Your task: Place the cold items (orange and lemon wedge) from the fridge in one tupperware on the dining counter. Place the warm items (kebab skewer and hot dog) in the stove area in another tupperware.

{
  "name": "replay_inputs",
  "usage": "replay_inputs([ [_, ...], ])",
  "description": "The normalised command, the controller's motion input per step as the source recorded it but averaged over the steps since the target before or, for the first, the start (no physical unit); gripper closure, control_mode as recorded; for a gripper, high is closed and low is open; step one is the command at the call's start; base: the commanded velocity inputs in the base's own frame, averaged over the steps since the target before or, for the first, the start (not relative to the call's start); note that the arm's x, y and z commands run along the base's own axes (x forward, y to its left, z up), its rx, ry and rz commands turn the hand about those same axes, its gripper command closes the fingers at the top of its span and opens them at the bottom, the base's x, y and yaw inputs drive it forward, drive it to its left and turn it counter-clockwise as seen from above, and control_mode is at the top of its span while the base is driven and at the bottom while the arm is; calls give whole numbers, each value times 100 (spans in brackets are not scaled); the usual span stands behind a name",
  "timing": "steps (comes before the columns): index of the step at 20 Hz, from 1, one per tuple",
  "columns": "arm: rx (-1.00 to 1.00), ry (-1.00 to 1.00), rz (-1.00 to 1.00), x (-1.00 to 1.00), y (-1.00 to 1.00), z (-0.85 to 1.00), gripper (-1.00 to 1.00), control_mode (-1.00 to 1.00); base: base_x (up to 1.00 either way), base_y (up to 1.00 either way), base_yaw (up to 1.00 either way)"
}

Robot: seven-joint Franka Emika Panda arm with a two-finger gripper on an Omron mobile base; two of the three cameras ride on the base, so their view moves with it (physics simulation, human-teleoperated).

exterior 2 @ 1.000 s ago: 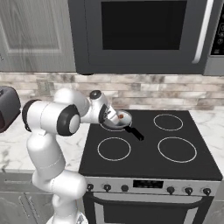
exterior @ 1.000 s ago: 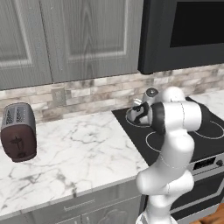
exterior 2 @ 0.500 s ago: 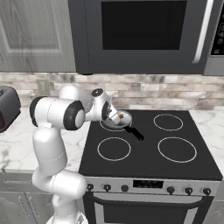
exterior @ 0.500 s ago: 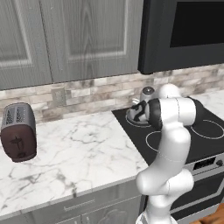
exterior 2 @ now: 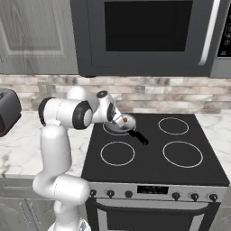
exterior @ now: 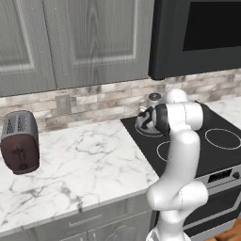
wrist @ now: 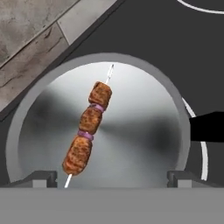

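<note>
A dark toaster (exterior: 19,141) sits on the marble wall counter (exterior: 84,160) under grey upper cabinets (exterior: 70,42), and a microwave (exterior 2: 149,36) (dark-fronted) hangs above a brick backsplash (exterior 2: 180,99).

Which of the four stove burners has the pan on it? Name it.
The rear-left burner, nearest the backsplash and the marble counter, carries the pan holding the kebab skewer. The other three burners show bare white rings.

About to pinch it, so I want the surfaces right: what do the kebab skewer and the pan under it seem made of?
Kebab skewer: a thin pale rod, probably metal, through three browned, rough meat chunks with purple onion slices between. Pan: brushed grey metal with a soft sheen, likely steel, and a matte black handle, perhaps plastic.
</note>
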Motion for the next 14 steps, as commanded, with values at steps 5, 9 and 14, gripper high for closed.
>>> replay_inputs([
  [5,0,3,-3,30,0,-26,-100,-100,0,0,0],
  [9,0,0,0,21,0,-25,-100,-100,0,0,0],
  [14,0,0,0,22,0,-24,-100,-100,0,0,0],
])
